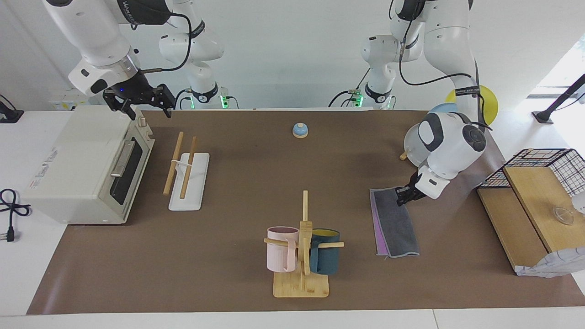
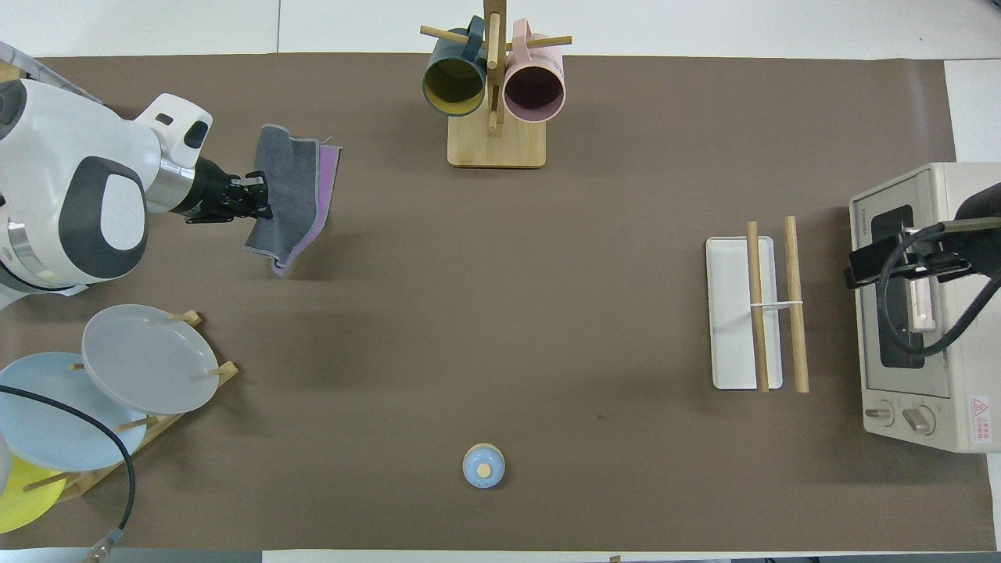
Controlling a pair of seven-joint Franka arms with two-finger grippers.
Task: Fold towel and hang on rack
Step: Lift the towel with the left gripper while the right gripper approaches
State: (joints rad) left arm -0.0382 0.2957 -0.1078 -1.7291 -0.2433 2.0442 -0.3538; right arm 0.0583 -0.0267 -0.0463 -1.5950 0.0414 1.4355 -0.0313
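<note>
The towel (image 1: 395, 224) hangs folded from my left gripper over the brown mat toward the left arm's end, dark grey face up with a purple strip along one long edge; it also shows in the overhead view (image 2: 293, 191). My left gripper (image 1: 405, 193) is raised at the towel's edge nearest the robots and is shut on it (image 2: 254, 195). The rack (image 1: 188, 176), a white base with two light-wood rods, stands toward the right arm's end beside the oven (image 2: 751, 313). My right gripper (image 1: 151, 112) hangs open and empty over the oven's top corner (image 2: 891, 262) and waits.
A toaster oven (image 1: 87, 169) stands at the right arm's end. A bamboo mug tree (image 1: 304, 246) with a pink and a teal mug is farther from the robots. A blue bell (image 1: 300, 130) is near the robots. A plate stand (image 2: 133, 367) and a wire basket (image 1: 548, 167) are at the left arm's end.
</note>
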